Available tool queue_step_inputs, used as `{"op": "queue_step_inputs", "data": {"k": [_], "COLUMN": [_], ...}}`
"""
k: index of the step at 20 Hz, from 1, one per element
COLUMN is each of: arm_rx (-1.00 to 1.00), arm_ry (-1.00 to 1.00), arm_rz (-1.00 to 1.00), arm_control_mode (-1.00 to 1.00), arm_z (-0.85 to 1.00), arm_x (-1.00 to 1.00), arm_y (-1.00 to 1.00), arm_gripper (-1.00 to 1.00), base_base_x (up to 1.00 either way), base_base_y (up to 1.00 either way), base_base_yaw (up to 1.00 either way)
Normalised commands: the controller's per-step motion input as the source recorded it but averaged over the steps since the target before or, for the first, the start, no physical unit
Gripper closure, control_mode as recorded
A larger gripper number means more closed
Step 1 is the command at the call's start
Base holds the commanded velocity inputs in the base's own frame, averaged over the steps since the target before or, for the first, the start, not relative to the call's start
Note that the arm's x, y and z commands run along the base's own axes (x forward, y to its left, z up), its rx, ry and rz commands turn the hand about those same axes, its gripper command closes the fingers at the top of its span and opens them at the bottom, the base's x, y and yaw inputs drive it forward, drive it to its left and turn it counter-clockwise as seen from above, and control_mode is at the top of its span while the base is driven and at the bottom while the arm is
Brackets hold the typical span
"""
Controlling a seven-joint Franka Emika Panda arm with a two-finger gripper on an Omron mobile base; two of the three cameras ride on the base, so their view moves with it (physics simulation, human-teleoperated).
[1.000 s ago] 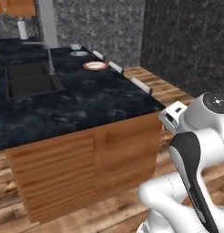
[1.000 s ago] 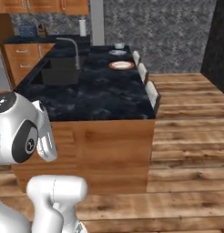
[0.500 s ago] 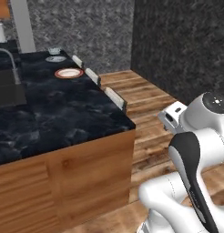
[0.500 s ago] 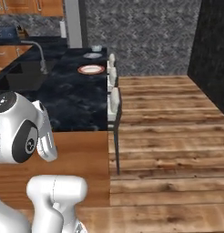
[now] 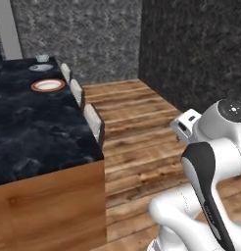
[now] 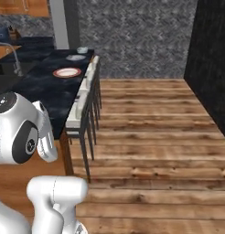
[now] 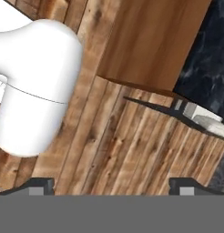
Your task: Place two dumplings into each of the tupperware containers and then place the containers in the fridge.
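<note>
My claw (image 7: 112, 184) hangs with its jaws spread wide and nothing between them, pointed down at knotty wood-plank floor (image 7: 132, 145). Ahead of it stands the wooden side of the island (image 7: 150, 41), topped by glossy black marbled stone (image 5: 29, 127). Far beyond it on that stone sits a round red-rimmed plate (image 5: 47, 85), with a pale shallow tupperware container (image 5: 40, 67) past it; I cannot tell what either holds.

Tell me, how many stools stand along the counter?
3 stools along the counter's floor-side edge: nearest, middle, farthest. More may be hidden.
</note>
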Motion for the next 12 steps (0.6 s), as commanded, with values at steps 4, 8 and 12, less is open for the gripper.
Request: {"op": "queue_step_inputs", "data": {"k": [4,8,12], "arm_rx": [0.0,0.0,0.0], "arm_ry": [0.0,0.0,0.0], "arm_rz": [0.0,0.0,0.0], "arm_control_mode": [1.0,1.0,1.0], "arm_z": [0.0,0.0,0.0], "arm_x": [0.0,0.0,0.0], "arm_y": [0.0,0.0,0.0], "arm_gripper": [-1.0,-1.0,-1.0], "base_base_x": [0.63,0.77,1.0], "base_base_y": [-1.0,-0.98,-0.81], "base_base_yaw": [0.27,0.34,0.37]}}
